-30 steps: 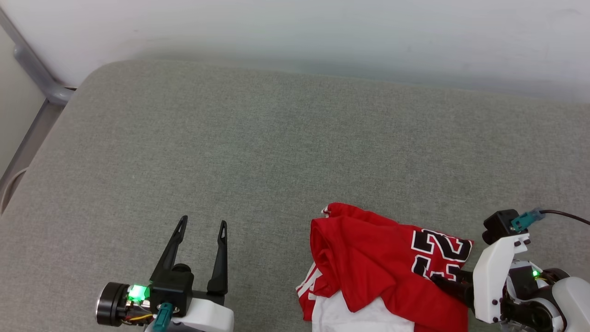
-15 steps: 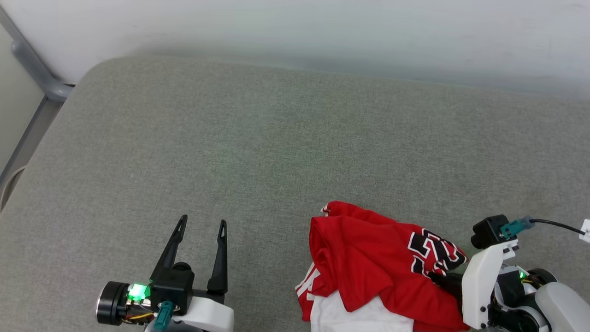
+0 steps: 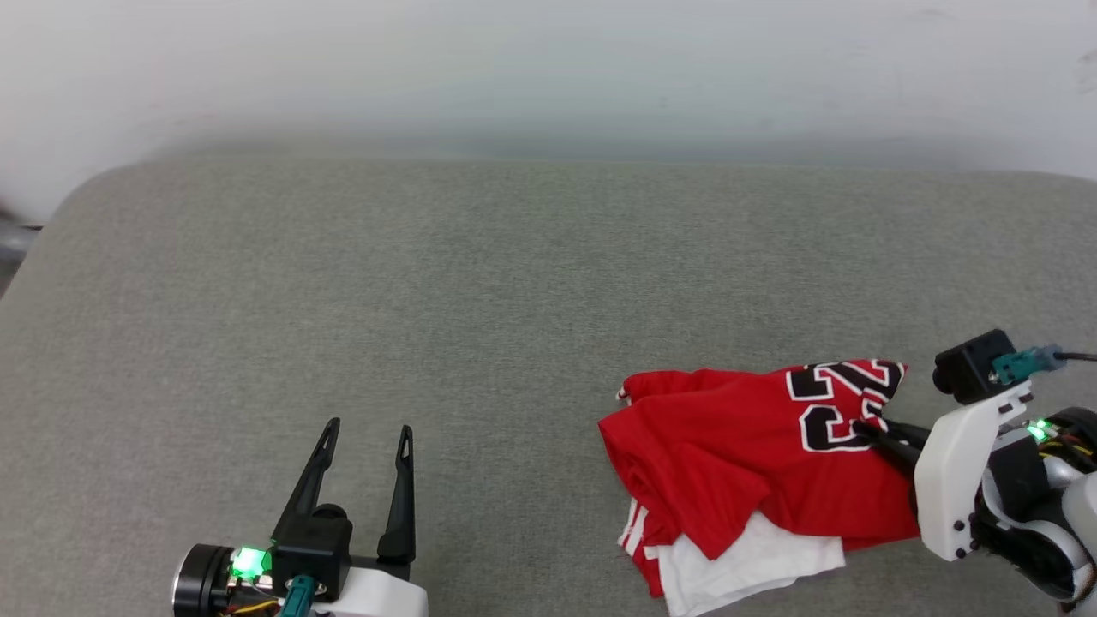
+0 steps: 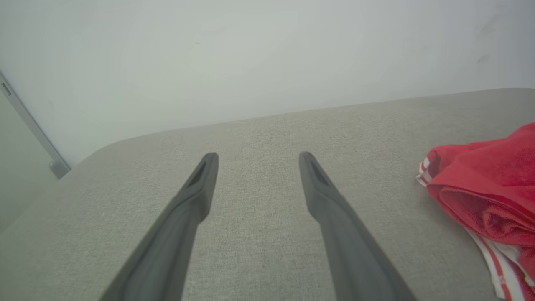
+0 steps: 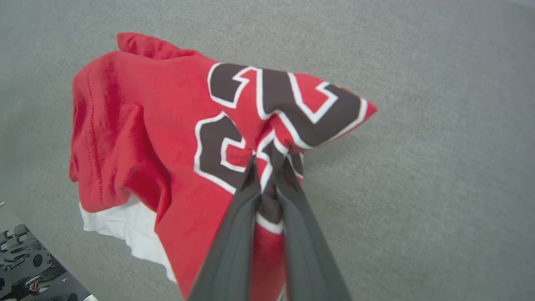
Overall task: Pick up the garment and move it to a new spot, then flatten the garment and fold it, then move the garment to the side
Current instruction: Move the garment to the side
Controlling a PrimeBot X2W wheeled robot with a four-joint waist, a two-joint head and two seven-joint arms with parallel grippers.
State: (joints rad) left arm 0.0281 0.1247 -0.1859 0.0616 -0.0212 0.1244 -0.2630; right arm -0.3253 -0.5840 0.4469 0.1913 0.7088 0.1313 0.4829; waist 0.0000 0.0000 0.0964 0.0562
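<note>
At lower right, the red jersey T-shirt [image 3: 728, 446] is gripped at its number print by the clenched right end effector [image 3: 864, 427]; at lower left, the left end effector [image 3: 368, 428] is held spread, empty.

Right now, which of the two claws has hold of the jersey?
The right claw: shut on the jersey at its black number print. The left claw stands open over the grey cushion, apart from the cloth.

One garment [image 3: 728, 437]; one left end effector [image 3: 368, 426]; one right end effector [image 3: 860, 426]; one grey cushion [image 3: 428, 300].
</note>
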